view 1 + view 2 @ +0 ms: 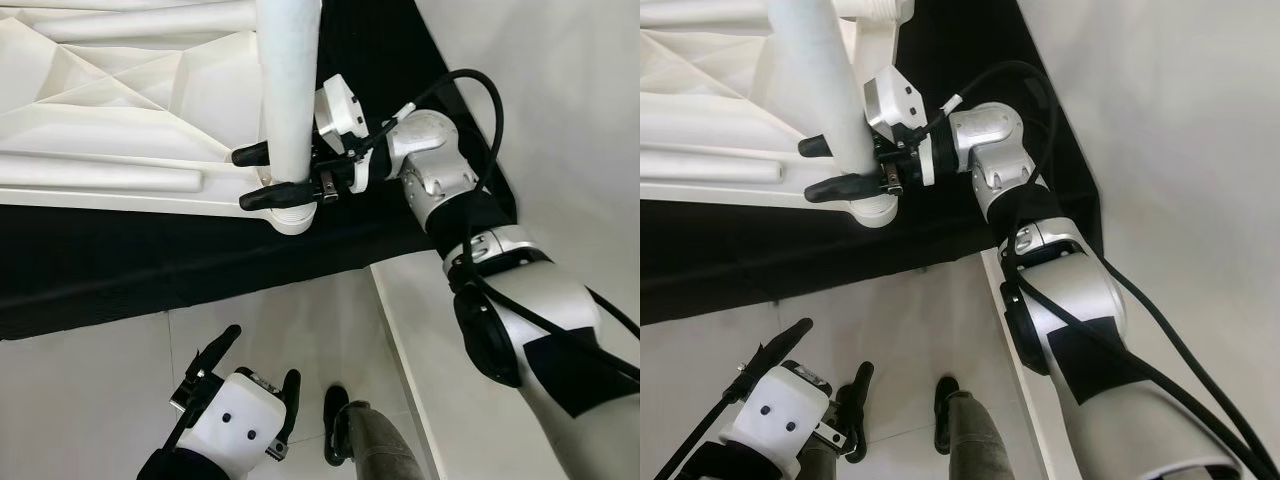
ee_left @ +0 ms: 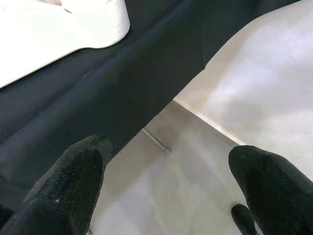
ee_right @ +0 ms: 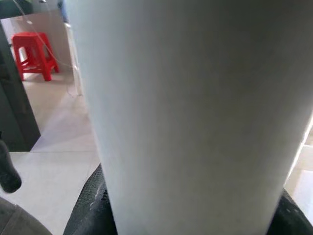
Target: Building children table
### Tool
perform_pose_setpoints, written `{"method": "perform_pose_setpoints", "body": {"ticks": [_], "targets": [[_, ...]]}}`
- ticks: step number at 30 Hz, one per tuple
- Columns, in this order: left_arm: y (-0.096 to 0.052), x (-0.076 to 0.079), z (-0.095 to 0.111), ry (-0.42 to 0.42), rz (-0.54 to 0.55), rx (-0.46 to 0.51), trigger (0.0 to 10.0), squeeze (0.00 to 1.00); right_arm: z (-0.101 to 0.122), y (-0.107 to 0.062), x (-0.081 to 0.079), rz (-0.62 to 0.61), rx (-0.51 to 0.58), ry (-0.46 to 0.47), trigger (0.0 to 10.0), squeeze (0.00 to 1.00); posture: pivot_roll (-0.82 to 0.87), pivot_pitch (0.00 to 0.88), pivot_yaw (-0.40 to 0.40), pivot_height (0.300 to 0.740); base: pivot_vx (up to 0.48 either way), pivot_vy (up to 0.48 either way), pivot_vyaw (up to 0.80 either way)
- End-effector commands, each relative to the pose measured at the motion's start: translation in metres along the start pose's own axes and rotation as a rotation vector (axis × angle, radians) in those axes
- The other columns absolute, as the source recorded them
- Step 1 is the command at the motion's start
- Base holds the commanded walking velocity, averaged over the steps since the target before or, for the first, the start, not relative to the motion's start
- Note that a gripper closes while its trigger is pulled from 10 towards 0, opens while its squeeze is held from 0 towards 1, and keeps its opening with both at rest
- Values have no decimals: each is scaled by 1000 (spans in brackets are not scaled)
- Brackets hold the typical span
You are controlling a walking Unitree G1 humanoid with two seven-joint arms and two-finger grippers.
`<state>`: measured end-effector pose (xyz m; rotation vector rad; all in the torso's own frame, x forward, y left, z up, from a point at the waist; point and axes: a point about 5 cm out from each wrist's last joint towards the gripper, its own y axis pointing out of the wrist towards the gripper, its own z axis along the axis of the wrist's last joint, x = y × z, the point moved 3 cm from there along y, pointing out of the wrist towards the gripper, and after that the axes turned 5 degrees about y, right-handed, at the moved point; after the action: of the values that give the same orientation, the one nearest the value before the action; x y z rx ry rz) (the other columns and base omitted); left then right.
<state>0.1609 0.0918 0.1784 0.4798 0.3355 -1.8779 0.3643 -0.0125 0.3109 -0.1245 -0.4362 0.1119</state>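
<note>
Right tool point(image 1: 268, 177) is clamped round the white table leg point(image 1: 288, 90), standing upright at the corner of the flipped tabletop point(image 1: 120, 110). Left tool point(image 1: 262, 372) hangs spread wide, holding nothing, above the floor.

White tabletop point(image 1: 120, 120) lies on black cloth point(image 1: 150, 260).

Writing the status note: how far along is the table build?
Done: the upturned white tabletop lies on the black cloth. In hand: right gripper is shut on a white leg standing in the corner socket; how firmly it is seated is unclear. Left: another leg lies loose on the tabletop. Left gripper hangs open, idle.
</note>
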Motion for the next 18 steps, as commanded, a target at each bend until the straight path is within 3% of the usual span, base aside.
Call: {"method": "perform_pose_setpoints", "body": {"ticks": [1,2,9,10,15,18], "targets": [[-3,4,1,-16,-12,-11,10000,0,-35,3,-1,-107,-90,145,10000,0,15,441,-125,740,0,0,0],[-3,4,1,-16,-12,-11,10000,0,-35,3,-1,-107,-90,145,10000,0,15,441,-125,740,0,0,0],[-3,4,-1,-15,-11,-15,10000,0,-50,4,15,-417,-57,241,10000,0,-10,428,-133,740,0,0,0],[-2,4,-1,-13,-10,-16,10000,0,-58,9,11,-491,-5,291,10000,0,-9,427,-130,740,0,0,0],[-2,3,-2,-11,-10,-18,10000,0,-68,15,3,-581,33,340,10000,0,-6,429,-124,740,0,0,0],[-1,2,-3,-7,-12,-20,10000,0,-85,21,-6,-805,1,418,10000,0,-9,426,-118,740,0,0,0]]}}
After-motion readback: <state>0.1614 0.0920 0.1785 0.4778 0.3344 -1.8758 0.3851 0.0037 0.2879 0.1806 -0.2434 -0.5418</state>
